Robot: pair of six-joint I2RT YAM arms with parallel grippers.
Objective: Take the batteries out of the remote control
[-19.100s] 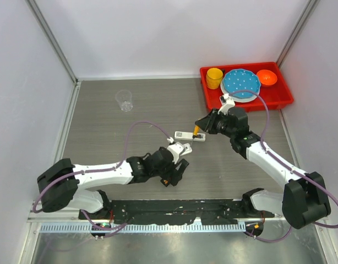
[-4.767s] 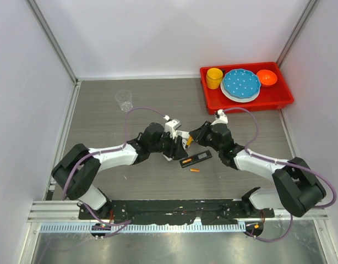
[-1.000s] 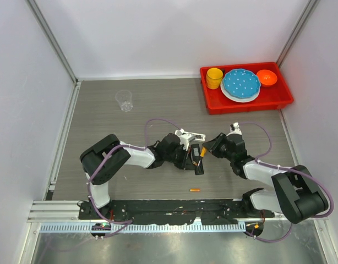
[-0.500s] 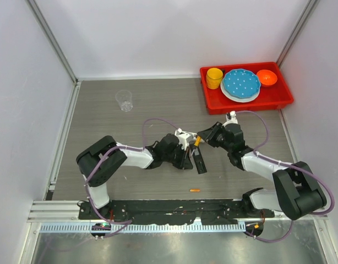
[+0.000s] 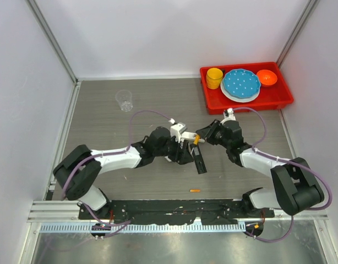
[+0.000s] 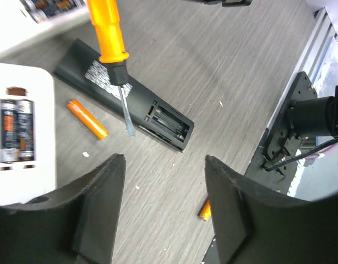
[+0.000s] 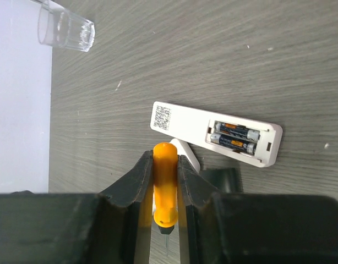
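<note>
grey wood-look table (image 5: 103, 126), clear cup (image 5: 124, 100) off on the left. left gripper (image 6: 164, 165) hangs spread open, gripping nothing, above the black remote (image 6: 158, 116), whose bay looks empty. one orange battery (image 6: 87, 119) lies just beside it, another (image 5: 195, 190) near the front edge. white remote (image 7: 213, 132) holds two dark batteries (image 7: 235, 137). right gripper (image 7: 164, 165) is clamped on the orange-handled screwdriver (image 7: 164, 187).
</note>
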